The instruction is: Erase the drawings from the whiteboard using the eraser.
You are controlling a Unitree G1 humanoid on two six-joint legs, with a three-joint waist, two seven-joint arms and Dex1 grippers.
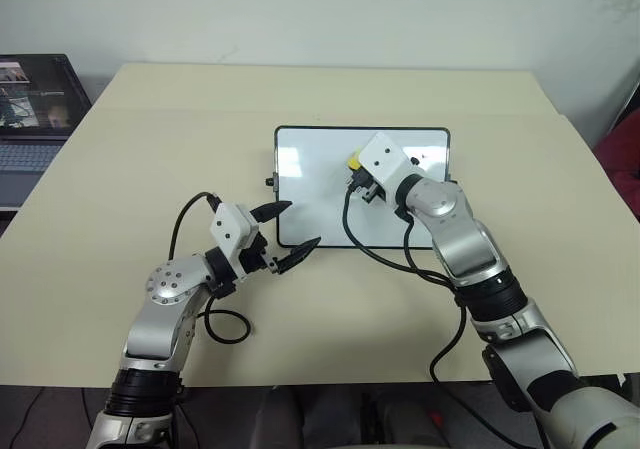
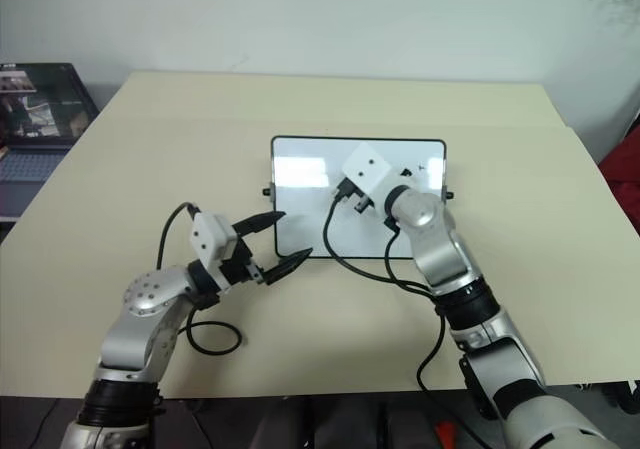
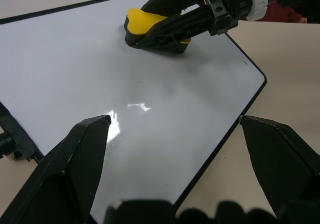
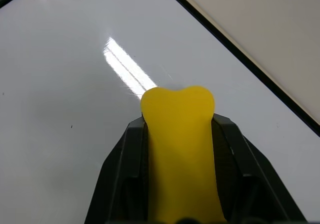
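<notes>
The whiteboard [image 1: 310, 169] lies flat in the middle of the table, its black frame visible all round. My right gripper [image 1: 356, 165] is over the board's far middle, shut on the yellow eraser [image 4: 177, 134], whose black underside [image 3: 160, 44] rests on the white surface. A small thin dark mark, one of the drawings [image 2: 421, 169], shows on the board's far right, just past the right hand. My left gripper [image 1: 303, 223] is open at the board's near left corner, one finger over the board and one at its near edge, holding nothing.
A laptop [image 1: 35, 119] sits on a stand off the table's left side. Black cables [image 1: 380, 254] from the right wrist trail over the board's near edge. A dark red object [image 1: 625, 159] stands beyond the table's right edge.
</notes>
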